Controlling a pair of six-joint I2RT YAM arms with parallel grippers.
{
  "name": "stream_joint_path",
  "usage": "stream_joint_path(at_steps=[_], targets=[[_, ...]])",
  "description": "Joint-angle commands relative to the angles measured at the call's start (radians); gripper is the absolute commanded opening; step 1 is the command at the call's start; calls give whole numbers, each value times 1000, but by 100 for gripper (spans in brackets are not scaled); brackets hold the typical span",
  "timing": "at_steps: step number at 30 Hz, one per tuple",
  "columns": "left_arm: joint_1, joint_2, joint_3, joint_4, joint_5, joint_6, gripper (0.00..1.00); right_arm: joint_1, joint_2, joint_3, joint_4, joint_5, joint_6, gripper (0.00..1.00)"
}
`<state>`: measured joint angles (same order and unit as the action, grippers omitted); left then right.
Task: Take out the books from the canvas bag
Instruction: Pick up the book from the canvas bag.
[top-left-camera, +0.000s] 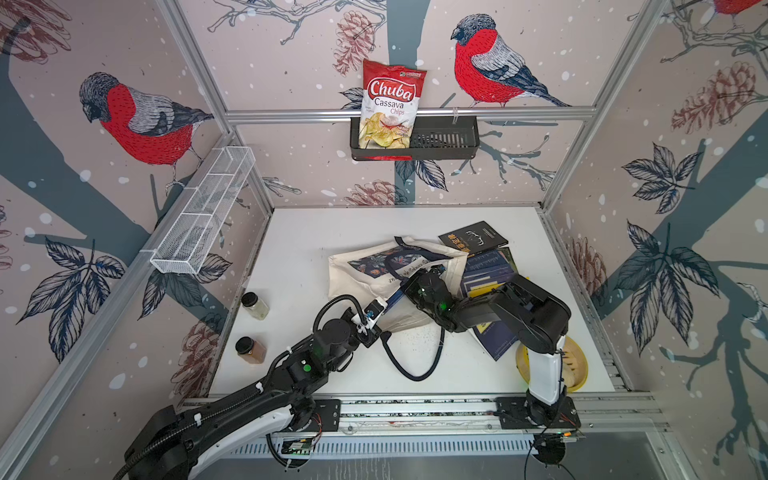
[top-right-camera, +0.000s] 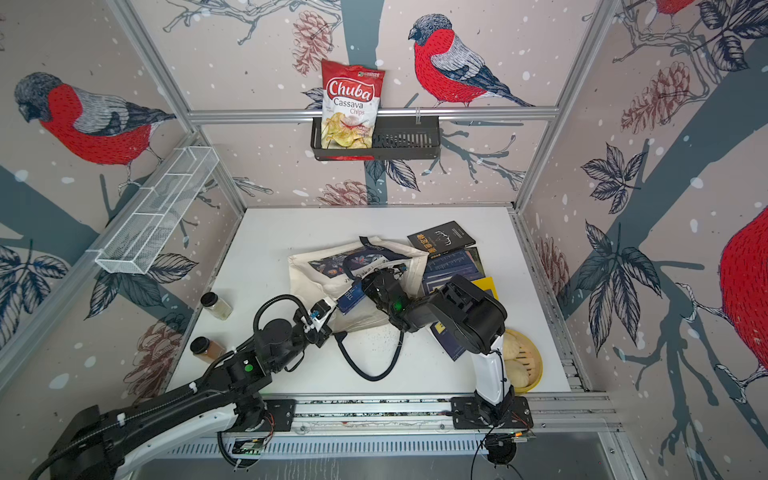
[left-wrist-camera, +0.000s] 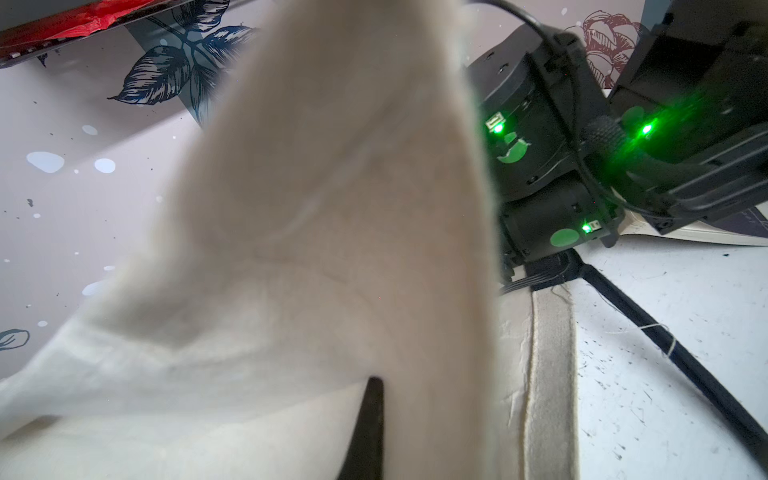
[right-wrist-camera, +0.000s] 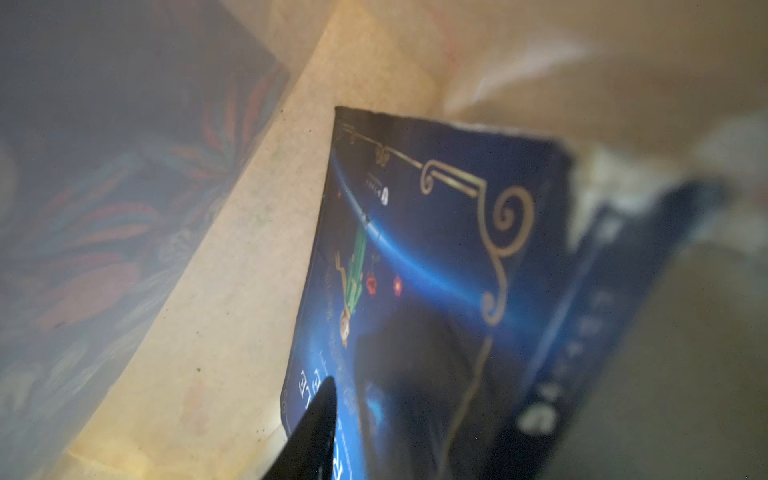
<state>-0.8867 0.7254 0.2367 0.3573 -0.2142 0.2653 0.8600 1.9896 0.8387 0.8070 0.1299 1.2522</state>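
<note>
Left arm (top-left-camera: 291, 365) stretched low over table (top-left-camera: 316, 232); left gripper (top-left-camera: 375, 310) closed, seemingly pinching canvas bag (top-left-camera: 357, 282) at near edge. Right arm (top-left-camera: 536, 316) bent at elbow; right gripper (top-left-camera: 431, 273) inside bag against blue book (right-wrist-camera: 415, 249), grip unclear. Other books (top-left-camera: 486, 270) lie on table beside bag.

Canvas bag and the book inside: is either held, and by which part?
Left jaws pinch the cream canvas bag by its mouth's cloth edge. Right jaws are at the dark blue paperback book inside; a grip cannot be told.

at least 6 books (top-left-camera: 473, 237); 1 tote (top-left-camera: 357, 286); 2 jars (top-left-camera: 255, 305)
</note>
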Motion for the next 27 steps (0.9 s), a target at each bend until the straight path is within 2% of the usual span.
stream_joint_path(at_steps=[1, 5, 14, 27], targets=[[-4, -4, 0, 68, 30, 3, 0, 3, 13, 11, 39, -2, -19, 33], [-5, -4, -1, 68, 30, 3, 0, 2, 9, 10, 33, 14, -25, 26], [-5, -10, 0, 68, 17, 7, 0, 11, -65, -10, -12, 15, -67, 0], [-4, -2, 10, 56, -41, -9, 0, 115, -414, -89, -334, 75, -265, 0]])
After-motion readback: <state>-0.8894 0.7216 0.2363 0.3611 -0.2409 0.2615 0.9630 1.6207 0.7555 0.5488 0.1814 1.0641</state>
